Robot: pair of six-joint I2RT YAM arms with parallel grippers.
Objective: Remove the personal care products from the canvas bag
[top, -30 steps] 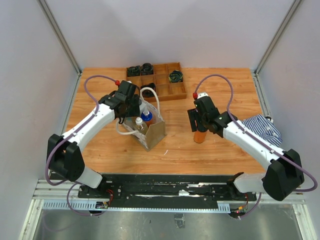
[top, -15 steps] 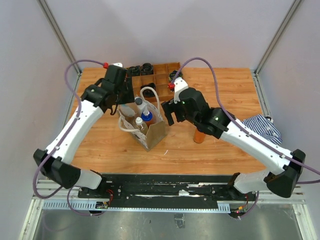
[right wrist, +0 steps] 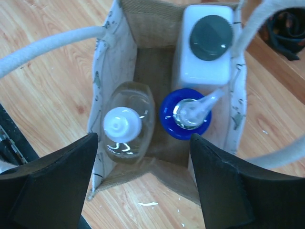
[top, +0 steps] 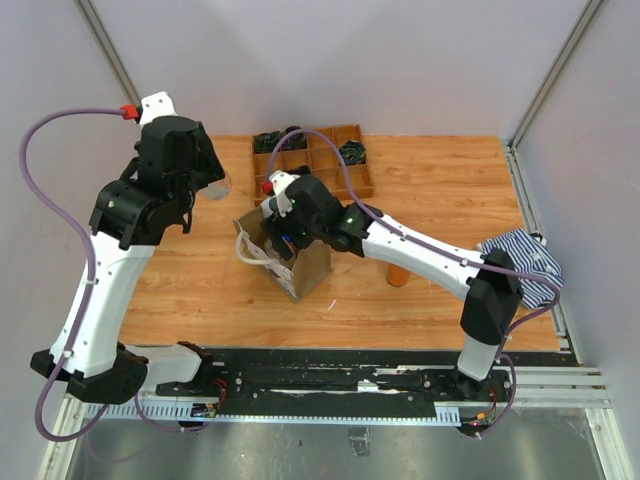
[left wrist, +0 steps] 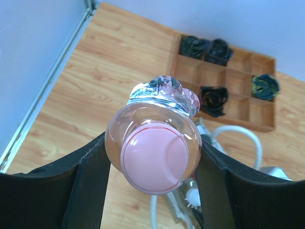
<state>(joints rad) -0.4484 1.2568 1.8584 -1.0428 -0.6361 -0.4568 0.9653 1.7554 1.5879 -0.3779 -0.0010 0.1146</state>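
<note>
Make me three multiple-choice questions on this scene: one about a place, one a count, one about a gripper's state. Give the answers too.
1. Where does the amber-orange bottle stand?
A. Inside the canvas bag
B. In the wooden tray
C. On the table, right of the bag

2. How many bottles are in the bag?
A. One
B. Three
C. Five

3. What state is the left gripper in?
A. Shut on the pink-capped bottle
B. Open and empty
C. Resting on the table

Answers:
1 C: the top view shows it upright on the wood beside the bag.
2 B: the right wrist view shows a white grey-capped bottle, a blue pump bottle and a clear white-capped bottle.
3 A: its fingers press both sides of the bottle, held up off the table.
</note>
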